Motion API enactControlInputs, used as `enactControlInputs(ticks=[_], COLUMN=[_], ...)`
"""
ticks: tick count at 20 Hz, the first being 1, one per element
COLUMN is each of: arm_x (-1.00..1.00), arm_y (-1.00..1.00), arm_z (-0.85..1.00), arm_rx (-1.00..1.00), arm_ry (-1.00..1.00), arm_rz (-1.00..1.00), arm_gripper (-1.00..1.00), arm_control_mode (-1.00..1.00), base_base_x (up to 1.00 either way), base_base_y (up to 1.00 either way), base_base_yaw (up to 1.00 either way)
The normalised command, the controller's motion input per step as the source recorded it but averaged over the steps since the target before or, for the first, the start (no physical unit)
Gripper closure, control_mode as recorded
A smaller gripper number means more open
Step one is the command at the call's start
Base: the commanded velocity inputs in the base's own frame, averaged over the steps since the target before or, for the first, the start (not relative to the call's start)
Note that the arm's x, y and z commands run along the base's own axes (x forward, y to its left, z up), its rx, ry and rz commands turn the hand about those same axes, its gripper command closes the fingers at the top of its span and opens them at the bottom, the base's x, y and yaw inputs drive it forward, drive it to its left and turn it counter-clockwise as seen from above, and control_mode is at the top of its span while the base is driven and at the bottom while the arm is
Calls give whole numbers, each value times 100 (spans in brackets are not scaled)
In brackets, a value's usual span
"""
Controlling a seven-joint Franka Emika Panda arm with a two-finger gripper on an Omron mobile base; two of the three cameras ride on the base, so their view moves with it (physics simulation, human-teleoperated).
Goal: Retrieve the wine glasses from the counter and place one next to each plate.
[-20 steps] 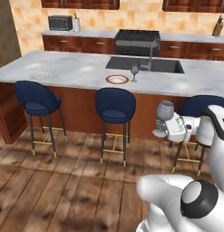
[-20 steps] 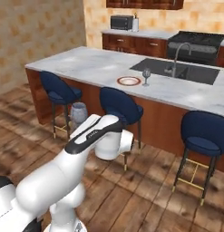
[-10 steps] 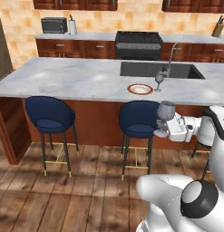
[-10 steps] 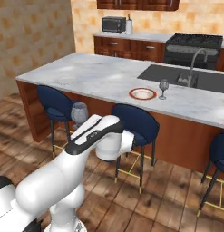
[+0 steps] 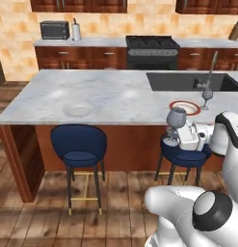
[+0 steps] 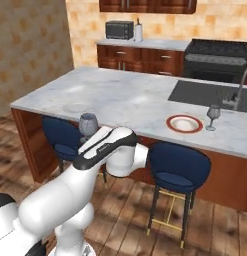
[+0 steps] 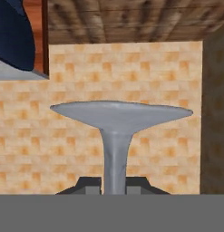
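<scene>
While my gripper (image 5: 174, 141) is clamped tight on the stem of one wine glass (image 5: 176, 117), I see that glass standing upright in front of the island, just above a blue stool (image 5: 184, 150) and with its bowl overlapping the edge of the marbled surface (image 5: 115, 96). From the hand camera the stem (image 7: 115, 158) rises between the fingertips with the round foot (image 7: 120, 113) spread across the middle. On the island I can make out the red-rimmed plate (image 6: 184, 123) with the second wine glass (image 6: 213, 114) standing just beside it, near the sink (image 6: 210, 94). Further to the left along the same surface lies the plain pale plate (image 5: 78, 110), well apart from the first, above the other blue stool (image 5: 79, 145).
</scene>
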Motion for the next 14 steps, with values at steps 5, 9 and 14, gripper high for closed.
enactControlInputs(ticks=[5, 9, 14], arm_x=[0, 0, 0], arm_y=[0, 0, 0], arm_z=[0, 0, 0], arm_rx=[0, 0, 0], arm_ry=[0, 0, 0], arm_rz=[0, 0, 0], arm_gripper=[100, 100, 100], arm_control_mode=[100, 100, 100], base_base_x=[72, 77, 98], base_base_y=[100, 100, 41], base_base_yaw=[-17, -15, -6])
